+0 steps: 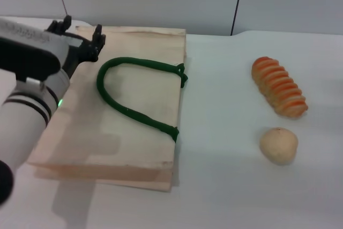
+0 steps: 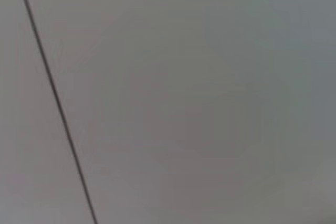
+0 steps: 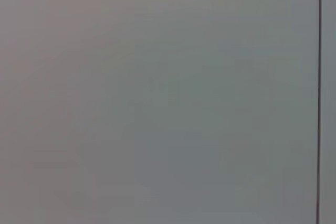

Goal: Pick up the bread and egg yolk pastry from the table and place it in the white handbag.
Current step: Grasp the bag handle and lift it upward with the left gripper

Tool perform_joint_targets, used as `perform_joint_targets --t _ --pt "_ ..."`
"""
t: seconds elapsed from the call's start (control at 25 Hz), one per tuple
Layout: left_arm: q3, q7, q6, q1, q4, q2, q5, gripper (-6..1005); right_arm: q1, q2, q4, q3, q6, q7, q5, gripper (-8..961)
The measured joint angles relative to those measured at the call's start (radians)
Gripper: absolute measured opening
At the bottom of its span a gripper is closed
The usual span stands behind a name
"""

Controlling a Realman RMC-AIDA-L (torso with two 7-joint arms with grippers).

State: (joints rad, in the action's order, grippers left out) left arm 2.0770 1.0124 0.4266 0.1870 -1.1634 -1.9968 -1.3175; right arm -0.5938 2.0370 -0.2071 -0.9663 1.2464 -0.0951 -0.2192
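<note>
From the head camera, the white handbag (image 1: 123,105) lies flat on the table (image 1: 225,186), its dark green rope handle (image 1: 134,92) curling in a loop across the upper face. The left gripper (image 1: 82,31) hangs over the far left corner of the handbag, its two black fingers (image 1: 97,35) spread apart with nothing between them, and the grey and white left arm (image 1: 27,95) runs back along the handbag's left edge. Well to the right of the handbag, on bare tabletop, sits the bread (image 1: 280,86), a ridged orange loaf lying at a slant. The egg yolk pastry (image 1: 278,145), a smooth pale ball, rests just nearer than the bread, close to it but apart. The right arm does not show in this view. The left wrist camera shows only a plain grey wall (image 2: 199,98) crossed by a thin dark line (image 2: 55,98). The right wrist camera shows the same sort of grey wall, with a dark vertical line (image 3: 319,98) near one edge, so I cannot tell how the right gripper's jaws stand.
</note>
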Motion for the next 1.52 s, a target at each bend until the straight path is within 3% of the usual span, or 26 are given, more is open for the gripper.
perform_joint_targets --t 0.24,0.64,0.88,0.92,0.96,1.2,1.52 --pt "-0.169 0.124 -0.331 -0.075 -0.176 -0.009 -0.052 648 0.0 0.0 0.001 0.0 -0.001 0.0 0.0 833" --pt "-0.399 0.077 -0.653 -0.086 -0.216 -0.033 0.056 645 -0.001 0.0 0.003 -0.001 -0.004 0.0 0.0 831" --pt "-0.54 -0.207 -0.879 -0.036 -0.253 -0.033 0.364 644 -0.007 0.0 0.006 -0.008 -0.034 0.0 0.0 830" --pt "-0.54 -0.207 -0.879 -0.036 -0.253 -0.033 0.364 643 -0.009 0.0 0.006 -0.009 -0.039 0.0 0.0 829" --pt "-0.582 -0.348 -0.974 -0.003 -0.272 -0.033 0.505 643 -0.012 0.0 0.006 -0.009 -0.044 0.0 -0.001 829" --pt "-0.614 -0.474 -1.102 0.047 -0.289 -0.033 0.591 580 -0.024 0.0 0.006 -0.009 -0.058 0.0 -0.002 828" --pt "-0.616 -0.621 -1.207 0.115 -0.27 -0.033 0.65 582 -0.028 0.0 0.006 -0.009 -0.058 0.0 -0.002 826"
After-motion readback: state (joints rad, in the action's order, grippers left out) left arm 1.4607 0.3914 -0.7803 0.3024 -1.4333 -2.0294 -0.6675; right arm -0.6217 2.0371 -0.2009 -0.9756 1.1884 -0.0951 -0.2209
